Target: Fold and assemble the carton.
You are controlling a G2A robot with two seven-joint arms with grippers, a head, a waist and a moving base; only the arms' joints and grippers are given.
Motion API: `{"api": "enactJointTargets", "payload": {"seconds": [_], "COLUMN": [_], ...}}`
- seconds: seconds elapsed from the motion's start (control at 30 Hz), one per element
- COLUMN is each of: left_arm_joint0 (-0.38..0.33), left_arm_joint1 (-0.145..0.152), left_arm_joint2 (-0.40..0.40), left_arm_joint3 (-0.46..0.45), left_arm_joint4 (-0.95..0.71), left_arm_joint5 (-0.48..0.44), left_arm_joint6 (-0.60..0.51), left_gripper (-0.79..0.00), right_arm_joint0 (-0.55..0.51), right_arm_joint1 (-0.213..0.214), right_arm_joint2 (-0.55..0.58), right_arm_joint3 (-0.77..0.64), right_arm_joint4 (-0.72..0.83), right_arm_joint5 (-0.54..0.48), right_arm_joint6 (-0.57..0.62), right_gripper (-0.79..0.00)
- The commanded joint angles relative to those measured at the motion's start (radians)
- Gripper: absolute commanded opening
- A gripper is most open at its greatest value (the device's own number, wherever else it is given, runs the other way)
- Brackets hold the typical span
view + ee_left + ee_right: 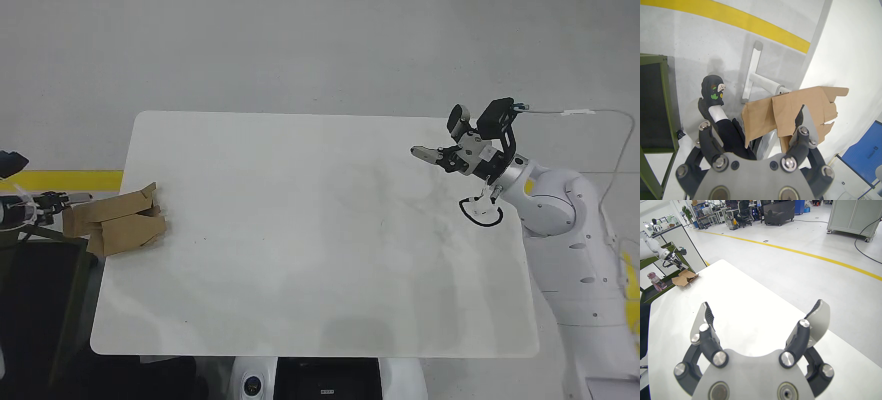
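1. Carton [122,222] lies flattened at the left edge of the tabletop [320,240]. One end overhangs the rim, which leaves you a free flap to take from the side.
2. Your left pincer [753,117] sits off that edge, released, with the overhanging cardboard between its spread jaws. You cannot tell whether it touches.
3. Your right pincer [762,305] hangs released and empty above the far right corner, well apart from the carton, probably to leave working room.
4. No fold looks made yet. You likely need to clench on the flap and draw the carton inward.
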Motion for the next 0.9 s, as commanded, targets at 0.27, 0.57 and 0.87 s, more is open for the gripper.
{"api": "enactJointTargets", "payload": {"seconds": [0.27,0.57,0.87], "left_arm_joint0": [0.007,-0.008,-0.014], "left_arm_joint1": [-0.001,-0.001,-0.012], "left_arm_joint2": [0.038,0.032,0.029], "left_arm_joint3": [-0.003,0.011,-0.041], "left_arm_joint4": [0.023,-0.057,-0.264], "left_arm_joint5": [-0.026,-0.044,-0.040], "left_arm_joint6": [0.009,0.008,0.004], "left_gripper": [-0.785,-0.785,-0.785], "right_arm_joint0": [0.000,0.000,0.000], "right_arm_joint1": [0.000,0.000,0.000], "right_arm_joint2": [0.000,0.000,0.000], "right_arm_joint3": [0.000,0.000,0.000], "right_arm_joint4": [0.000,0.000,0.000], "right_arm_joint5": [0.000,0.000,0.000], "right_arm_joint6": [0.000,0.000,0.000], "right_gripper": [0.000,0.000,0.000]}}
